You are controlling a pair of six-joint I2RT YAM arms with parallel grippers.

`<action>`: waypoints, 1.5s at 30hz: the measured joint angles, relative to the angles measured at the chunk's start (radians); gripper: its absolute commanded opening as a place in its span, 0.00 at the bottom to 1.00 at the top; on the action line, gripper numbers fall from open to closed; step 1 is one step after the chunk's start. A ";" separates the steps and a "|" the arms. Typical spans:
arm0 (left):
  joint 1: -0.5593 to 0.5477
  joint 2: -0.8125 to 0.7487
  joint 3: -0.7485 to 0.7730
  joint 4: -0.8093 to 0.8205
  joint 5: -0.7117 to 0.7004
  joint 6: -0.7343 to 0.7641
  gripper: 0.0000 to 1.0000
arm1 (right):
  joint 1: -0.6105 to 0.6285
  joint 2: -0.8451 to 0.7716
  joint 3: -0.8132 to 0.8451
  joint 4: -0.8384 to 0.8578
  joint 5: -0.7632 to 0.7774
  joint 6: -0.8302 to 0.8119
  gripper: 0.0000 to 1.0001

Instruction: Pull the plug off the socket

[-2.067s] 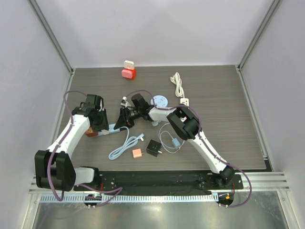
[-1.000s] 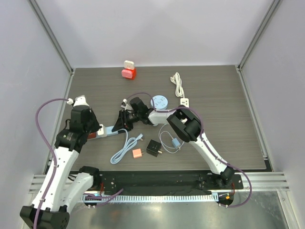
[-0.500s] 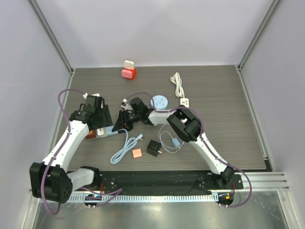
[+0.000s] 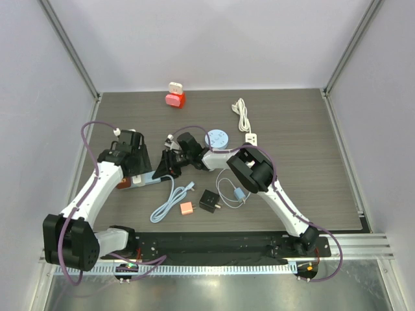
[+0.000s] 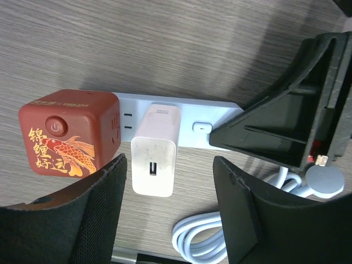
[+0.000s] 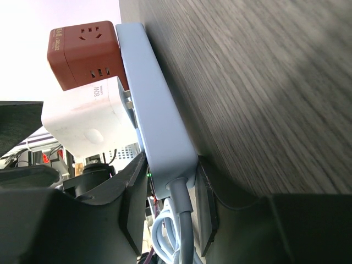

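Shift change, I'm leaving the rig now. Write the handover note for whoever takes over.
Left gripper: open, jaws either side of the white charger, not touching it.
Right gripper: shut on the cable end of the power strip, holding it.
Charger sits plugged into the strip beside the red cube adapter.
Done: strip braced, left lined up.
To do: close, pull the charger out.

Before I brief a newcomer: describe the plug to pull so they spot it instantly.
On the left of the dark table lies a pale power strip. Beside the red cube plugged into it sits the charger: white, oblong, one USB port.
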 measured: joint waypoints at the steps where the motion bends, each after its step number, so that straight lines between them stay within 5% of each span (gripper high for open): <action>1: 0.000 0.006 -0.001 0.000 -0.001 0.000 0.64 | 0.000 0.000 0.000 0.000 0.000 0.002 0.01; 12: 0.007 0.103 -0.016 0.017 0.001 0.005 0.58 | 0.000 0.000 -0.002 0.003 0.000 0.009 0.01; 16: 0.026 0.108 -0.016 0.025 0.013 0.008 0.35 | 0.000 0.000 -0.002 0.003 0.000 0.010 0.01; 21: 0.042 0.093 -0.030 0.043 0.035 0.019 0.23 | 0.000 0.000 -0.003 0.011 0.000 0.013 0.01; 25: 0.042 0.079 -0.040 0.048 0.035 0.019 0.00 | 0.000 0.000 -0.018 0.048 -0.002 0.028 0.01; 45: 0.106 -0.183 -0.071 0.055 0.204 -0.015 0.00 | 0.000 0.015 -0.014 0.079 -0.010 0.076 0.01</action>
